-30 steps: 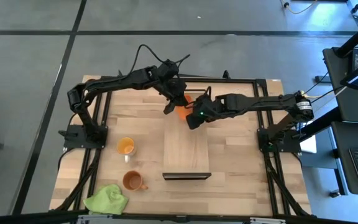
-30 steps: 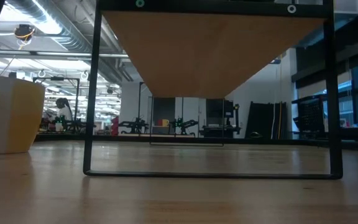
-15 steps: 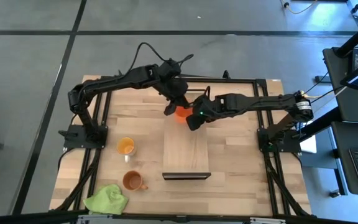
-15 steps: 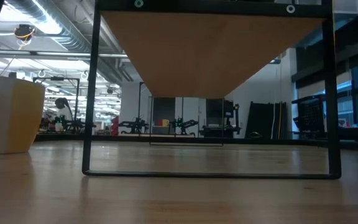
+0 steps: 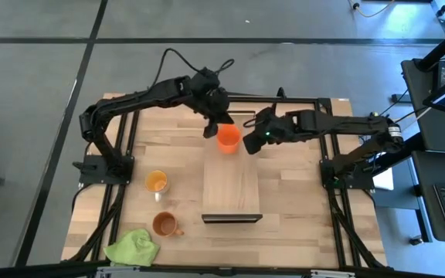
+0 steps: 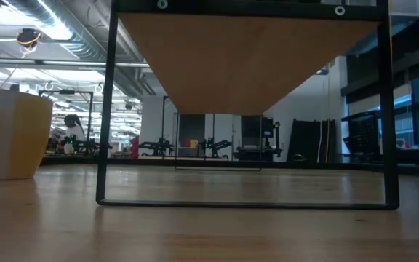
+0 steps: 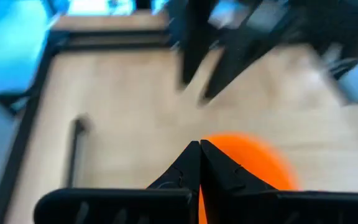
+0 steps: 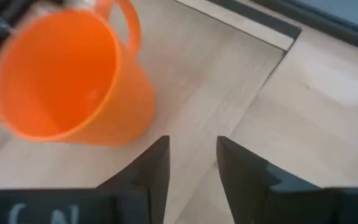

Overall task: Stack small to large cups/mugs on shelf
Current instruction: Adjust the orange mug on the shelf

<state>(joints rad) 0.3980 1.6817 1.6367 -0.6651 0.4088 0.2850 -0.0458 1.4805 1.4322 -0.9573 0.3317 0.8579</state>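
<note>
Orange mug (image 5: 228,139) now stands free on the shelf (image 5: 232,185).
Right gripper (image 5: 251,142) has backed off, fingers spread; left gripper (image 5: 211,129) pressed together beside the smooth plastic rim.

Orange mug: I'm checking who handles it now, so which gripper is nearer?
Left. The left gripper sits shut right at the orange mug on the shelf; the right gripper is open, just clear.

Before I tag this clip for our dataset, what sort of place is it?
Probably a robotics lab or workshop: a butcher-block table on a bare concrete floor, exposed ceiling ducts in an open hall, and more arm rigs on benches behind.
</note>
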